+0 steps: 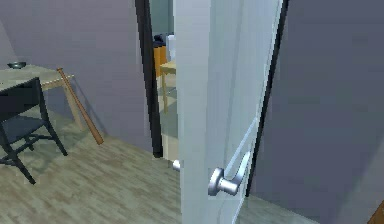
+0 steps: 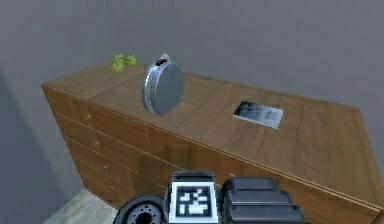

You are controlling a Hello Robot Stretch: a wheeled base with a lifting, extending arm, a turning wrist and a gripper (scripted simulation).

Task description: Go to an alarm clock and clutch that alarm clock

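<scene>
Gripper (image 2: 140,212) low at near edge, can't tell finger state or if it holds anything, w/ round grey alarm clock (image 2: 162,85) upright beyond on dresser (image 2: 110,135) top, left of centre: approach prob. done, reach & grab not yet.

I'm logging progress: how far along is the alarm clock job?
Done, it seems: the approach, since the round grey alarm clock shows close by at the wooden dresser. In hand: the reach; the claw's dark body sits at the arm side view's bottom edge, below the clock in the picture. Left: the grasp; I cannot tell whether the claw holds anything.
</scene>
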